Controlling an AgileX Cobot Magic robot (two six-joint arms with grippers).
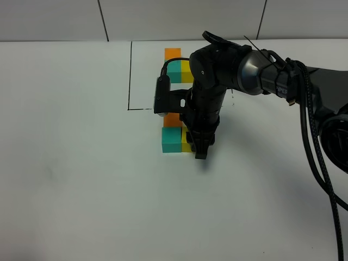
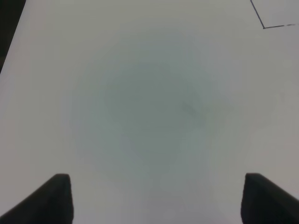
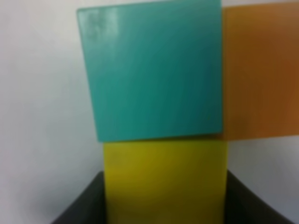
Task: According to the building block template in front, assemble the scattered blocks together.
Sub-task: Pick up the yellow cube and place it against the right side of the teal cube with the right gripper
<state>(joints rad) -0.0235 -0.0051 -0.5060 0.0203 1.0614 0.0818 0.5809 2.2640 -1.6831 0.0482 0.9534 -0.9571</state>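
Right gripper (image 1: 199, 148) clamped on the yellow block (image 3: 164, 179), pressed against the teal block (image 1: 171, 140).
The trio sat at six o'clock from the building block template (image 1: 176, 65); letting go crookedly could have knocked yellow askew. Left gripper (image 2: 156, 198) hung released.

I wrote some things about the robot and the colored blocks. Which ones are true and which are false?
1. The right gripper is closed on the yellow block. True.
2. The teal block touches the yellow block. True.
3. The left gripper holds the orange block. False: it is open and empty over bare table.
4. The template has a red cube. False: it shows orange, teal and yellow.
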